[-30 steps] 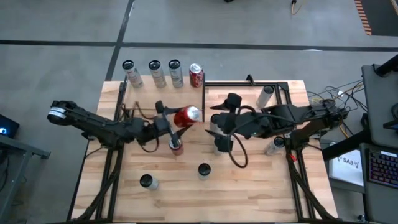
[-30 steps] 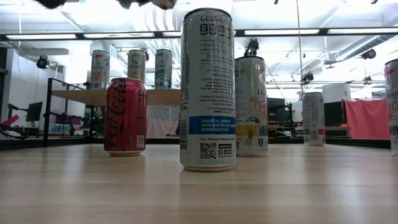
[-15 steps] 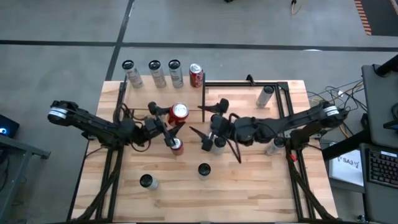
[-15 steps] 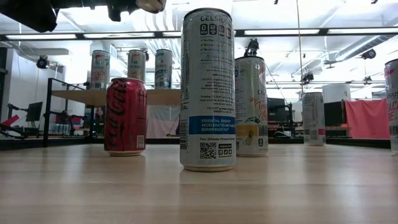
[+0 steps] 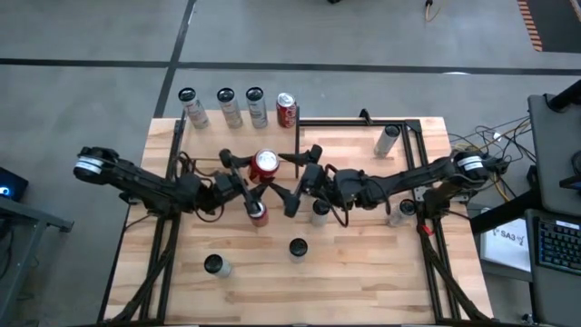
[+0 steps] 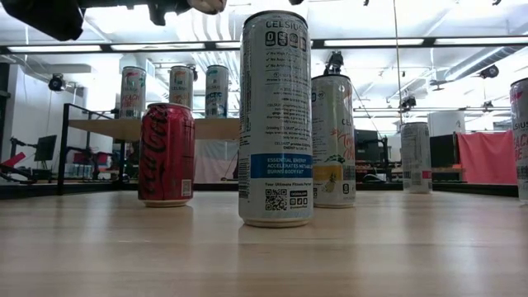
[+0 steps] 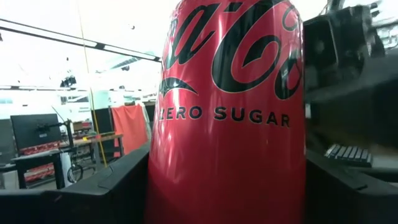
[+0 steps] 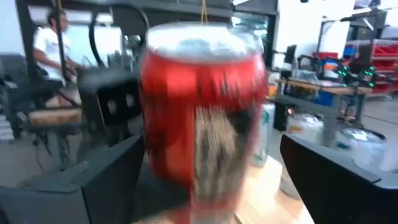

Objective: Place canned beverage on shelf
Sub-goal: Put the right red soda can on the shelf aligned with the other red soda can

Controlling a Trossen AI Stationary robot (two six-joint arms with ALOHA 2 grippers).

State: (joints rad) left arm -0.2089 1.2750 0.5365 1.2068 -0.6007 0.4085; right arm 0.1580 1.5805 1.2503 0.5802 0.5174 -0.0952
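A red Coca-Cola Zero Sugar can (image 5: 265, 163) hangs upright above the middle of the table, with my left gripper (image 5: 245, 174) shut on it. In the left wrist view the can (image 7: 227, 106) fills the space between the fingers. My right gripper (image 5: 296, 177) faces the same can from the right, open. Its fingers (image 8: 93, 180) stand on either side of the can (image 8: 202, 112) with gaps. The shelf (image 6: 107, 128) of pale wood stands at the back left with three tall cans (image 6: 180, 87) on it.
A second red can (image 5: 258, 214) stands on the table just below the held one. Silver cans (image 5: 318, 212) (image 5: 297, 247) (image 5: 214, 264) (image 5: 399, 211) stand about the table. A black frame (image 5: 359, 122) borders the back right. A person (image 8: 53, 43) sits beyond the table.
The held can has turned from tilted to the right to upright in the left gripper. The right gripper has moved left until its open fingers flank the can.
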